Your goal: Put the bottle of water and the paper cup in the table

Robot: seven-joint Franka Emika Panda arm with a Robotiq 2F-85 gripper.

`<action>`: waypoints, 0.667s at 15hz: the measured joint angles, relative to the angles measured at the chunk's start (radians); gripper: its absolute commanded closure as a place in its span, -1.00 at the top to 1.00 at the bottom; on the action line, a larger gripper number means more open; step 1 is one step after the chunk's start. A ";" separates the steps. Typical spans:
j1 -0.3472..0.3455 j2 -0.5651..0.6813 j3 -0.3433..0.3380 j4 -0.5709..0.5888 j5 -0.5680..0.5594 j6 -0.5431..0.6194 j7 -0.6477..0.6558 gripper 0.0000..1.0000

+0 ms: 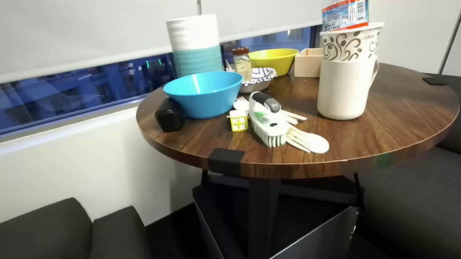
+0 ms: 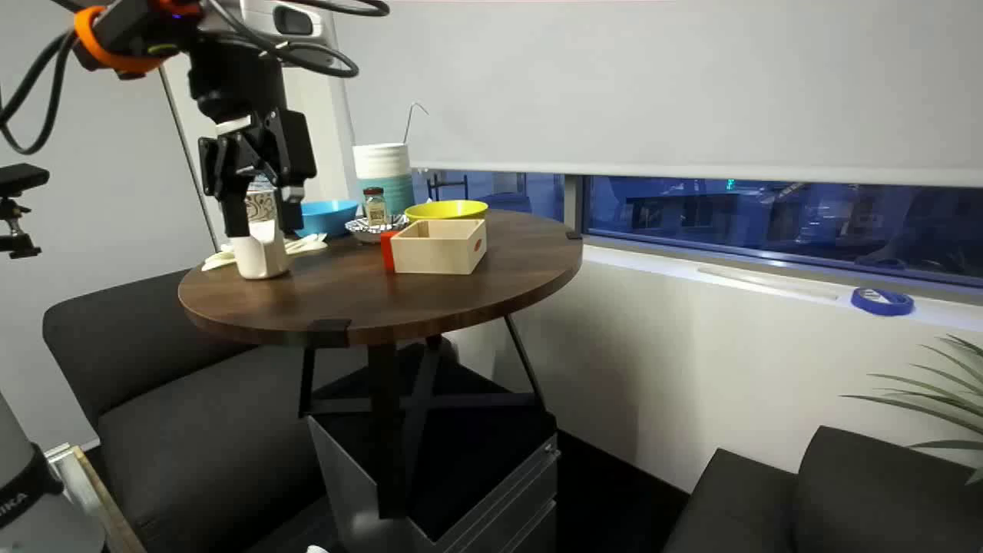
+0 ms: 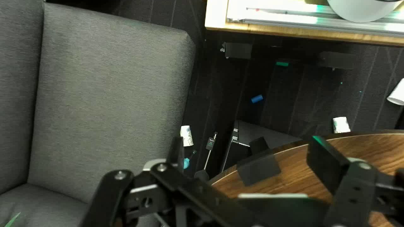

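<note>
Rising out of the paper cup [image 1: 348,46], the bottle of water [image 1: 344,13] sits above the cream jug [image 1: 340,88]; the cup is lodged in the jug's mouth, how deep the jug's wall hides. The jug stands on the table [image 1: 407,110], with a scrub brush [image 1: 268,121] and pale cutlery [image 1: 316,144] near it. So both things are over the table, yet neither touches it directly. If each is meant to be set down there, I judge that nothing is done and both moves are left: likely the bottle first, then the cup, each placed beside the jug. If the stack in the jug is the goal, little seems left. In an exterior view the gripper [image 2: 263,216] hangs in front of the jug, not around it; its jaws stand well apart, and the wrist view shows nothing held between them
</note>
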 measured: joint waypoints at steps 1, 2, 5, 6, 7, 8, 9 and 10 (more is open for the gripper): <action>0.000 0.000 0.000 0.000 0.000 0.000 0.000 1.00; 0.000 0.000 0.000 0.000 0.000 0.000 0.000 1.00; 0.000 0.000 0.000 0.000 0.000 0.000 0.000 1.00; 0.000 0.000 0.000 0.000 0.000 0.000 0.000 1.00; 0.000 0.000 0.000 0.000 0.000 0.000 0.000 1.00; 0.003 0.000 -0.001 0.001 0.000 0.000 0.001 1.00; 0.010 -0.002 -0.002 0.004 0.000 0.000 0.000 1.00; 0.021 -0.008 -0.001 0.011 0.001 0.000 0.000 1.00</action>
